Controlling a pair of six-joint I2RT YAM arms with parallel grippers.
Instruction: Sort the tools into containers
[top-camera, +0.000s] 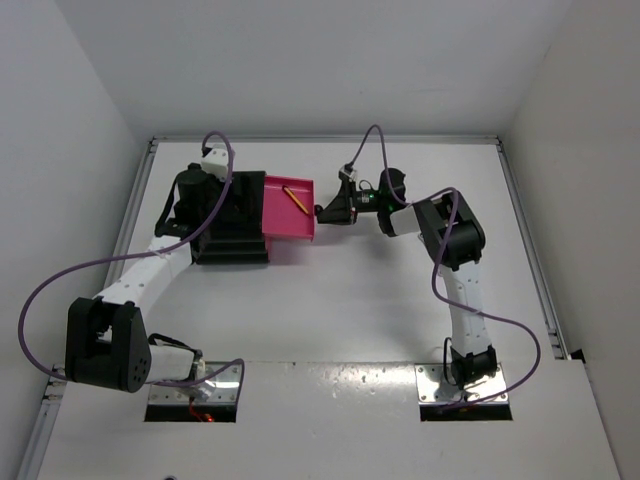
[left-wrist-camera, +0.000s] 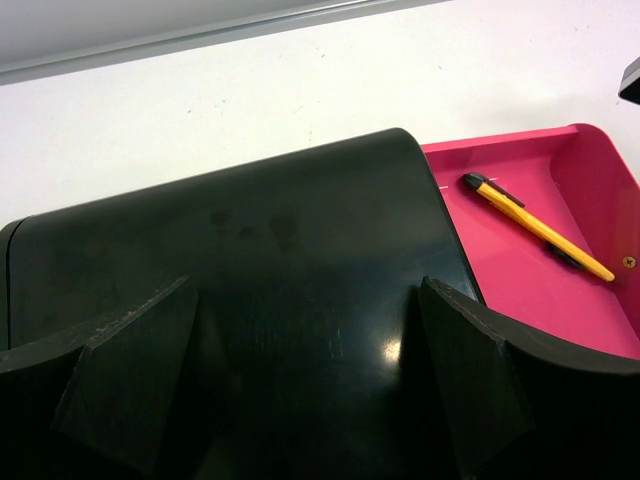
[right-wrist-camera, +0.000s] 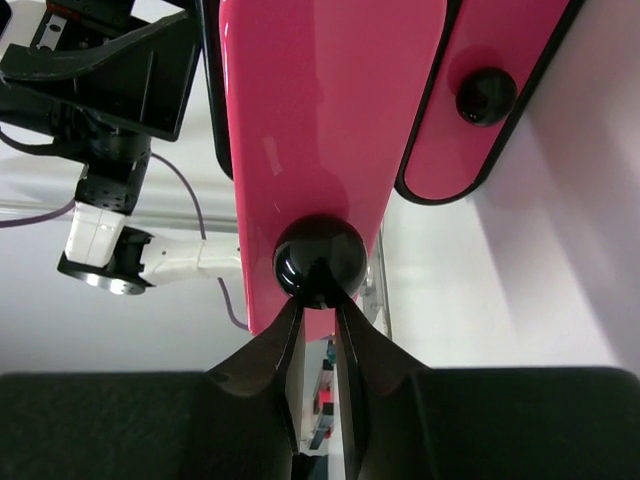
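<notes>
Drawers of glossy pink sit in a squat black cabinet at the far left of the white table. One open drawer stands out to the cabinet's right side, emerging just under its rounded top. Its floor holds a single item, the yellow-handled tool. The tool is slim, with a black tip and a small black piece along its shaft, and it lies diagonally with the dark tip pointing toward the cabinet. A tiny screw head shows in the drawer's front wall, near the tool's yellow end.

In the right wrist view, the open drawer's front panel fills the middle, with a round black knob on it. The right gripper has its two dark fingers drawn in close with their tips at that knob's near side. Beside it, a second drawer sits closed inside its black frame, and its own knob is untouched.

The left gripper hangs over the cabinet's top with its fingers spread wide and nothing between them but the shiny black lid. Whether the fingers touch the lid cannot be told.
</notes>
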